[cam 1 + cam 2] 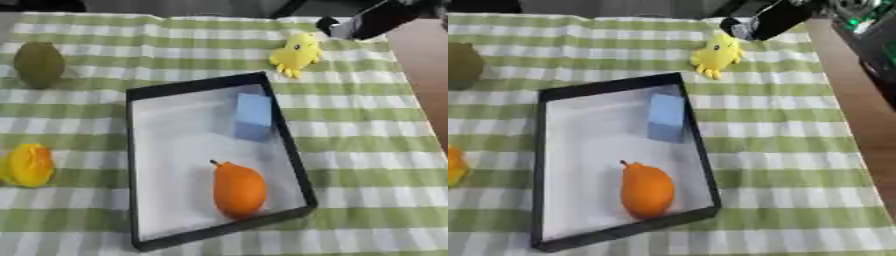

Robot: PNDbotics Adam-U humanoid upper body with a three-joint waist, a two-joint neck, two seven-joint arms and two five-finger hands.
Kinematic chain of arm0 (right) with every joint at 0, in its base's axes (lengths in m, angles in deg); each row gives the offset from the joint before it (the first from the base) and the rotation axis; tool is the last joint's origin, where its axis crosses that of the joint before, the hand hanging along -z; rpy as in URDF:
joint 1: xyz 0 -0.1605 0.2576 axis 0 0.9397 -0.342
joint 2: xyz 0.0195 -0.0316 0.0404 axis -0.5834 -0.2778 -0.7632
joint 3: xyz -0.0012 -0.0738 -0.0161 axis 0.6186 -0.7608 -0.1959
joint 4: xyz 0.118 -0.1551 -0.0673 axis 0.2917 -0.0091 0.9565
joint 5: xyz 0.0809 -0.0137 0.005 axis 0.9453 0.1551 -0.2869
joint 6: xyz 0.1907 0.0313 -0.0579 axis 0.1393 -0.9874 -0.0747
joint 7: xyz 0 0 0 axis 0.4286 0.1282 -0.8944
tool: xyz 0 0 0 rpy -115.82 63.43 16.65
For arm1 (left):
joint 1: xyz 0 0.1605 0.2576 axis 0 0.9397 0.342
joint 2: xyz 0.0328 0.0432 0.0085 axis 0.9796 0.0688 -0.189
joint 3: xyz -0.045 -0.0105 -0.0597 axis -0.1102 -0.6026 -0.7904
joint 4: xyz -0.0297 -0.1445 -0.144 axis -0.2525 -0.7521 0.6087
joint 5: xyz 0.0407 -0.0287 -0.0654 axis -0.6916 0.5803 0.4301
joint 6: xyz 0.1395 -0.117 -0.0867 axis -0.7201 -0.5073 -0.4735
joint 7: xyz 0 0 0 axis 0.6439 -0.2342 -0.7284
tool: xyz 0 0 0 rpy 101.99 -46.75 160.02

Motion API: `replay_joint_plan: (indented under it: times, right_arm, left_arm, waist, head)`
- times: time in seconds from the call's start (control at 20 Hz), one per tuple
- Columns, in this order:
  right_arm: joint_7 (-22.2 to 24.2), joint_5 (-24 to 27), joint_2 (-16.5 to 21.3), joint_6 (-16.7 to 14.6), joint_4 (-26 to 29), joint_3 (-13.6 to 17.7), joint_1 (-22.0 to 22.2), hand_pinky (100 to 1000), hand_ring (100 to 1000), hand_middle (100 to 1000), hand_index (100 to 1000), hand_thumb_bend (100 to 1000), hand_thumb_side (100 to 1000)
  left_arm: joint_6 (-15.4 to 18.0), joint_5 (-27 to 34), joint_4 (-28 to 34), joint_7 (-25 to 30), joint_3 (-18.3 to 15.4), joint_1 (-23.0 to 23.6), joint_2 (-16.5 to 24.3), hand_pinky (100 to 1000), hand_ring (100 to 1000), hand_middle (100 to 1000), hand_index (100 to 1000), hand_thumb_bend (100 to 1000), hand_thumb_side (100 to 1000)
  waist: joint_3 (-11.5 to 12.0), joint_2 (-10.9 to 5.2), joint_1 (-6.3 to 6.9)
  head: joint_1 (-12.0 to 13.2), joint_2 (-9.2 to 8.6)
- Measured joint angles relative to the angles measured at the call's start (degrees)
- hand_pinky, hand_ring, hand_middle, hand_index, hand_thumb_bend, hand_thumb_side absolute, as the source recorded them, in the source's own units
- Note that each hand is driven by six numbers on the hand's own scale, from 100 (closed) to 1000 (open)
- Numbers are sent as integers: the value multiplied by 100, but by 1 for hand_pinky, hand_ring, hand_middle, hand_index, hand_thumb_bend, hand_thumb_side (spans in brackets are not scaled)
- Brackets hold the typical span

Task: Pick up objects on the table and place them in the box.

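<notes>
A black-rimmed box [197, 86] with a white floor lies in the middle of the checked cloth. Inside it, a blue block [254, 114] rests against the right wall and an orange pear-shaped fruit [238, 189] lies near the front. A yellow octopus toy [296, 54] sits on the cloth just beyond the box's far right corner. My right hand [767, 21], black with a pale tip, hangs above and just right of the octopus, apart from it. A green fruit [38, 64] stands at the far left. A yellow object [28, 165] lies at the left edge.
The green and white checked cloth [367, 150] covers the table. A bare brown strip of table [429, 75] runs down the right side. In the right eye view, dark equipment with a green light [868, 25] shows at the top right corner.
</notes>
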Motion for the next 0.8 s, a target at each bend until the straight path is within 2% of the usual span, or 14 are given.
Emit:
replay_joint_plan:
  times: [0.35, 0.55, 0.8]
  right_arm:
    - [381, -359, -264, -612, -1062, 57, -352, 883, 870, 821, 866, 351, 252]
    - [621, -615, -392, -986, -1674, 162, -505, 887, 878, 832, 871, 360, 258]
    - [633, -963, -566, -1475, -2393, 290, -652, 887, 879, 835, 872, 373, 246]
  left_arm:
    - [0, -4, 36, 2, 13, -145, 103, 843, 854, 811, 795, 120, 766]
    - [-1, -9, 57, 2, 24, -179, 145, 843, 854, 811, 794, 121, 766]
    - [-2, -11, 65, 3, 25, -198, 146, 843, 854, 811, 794, 120, 766]
  waist:
    - [200, 129, -3]
    - [264, 187, -6]
    - [310, 224, -10]
  head:
    - [-105, -227]
    - [-167, -281]
    - [-259, -327]
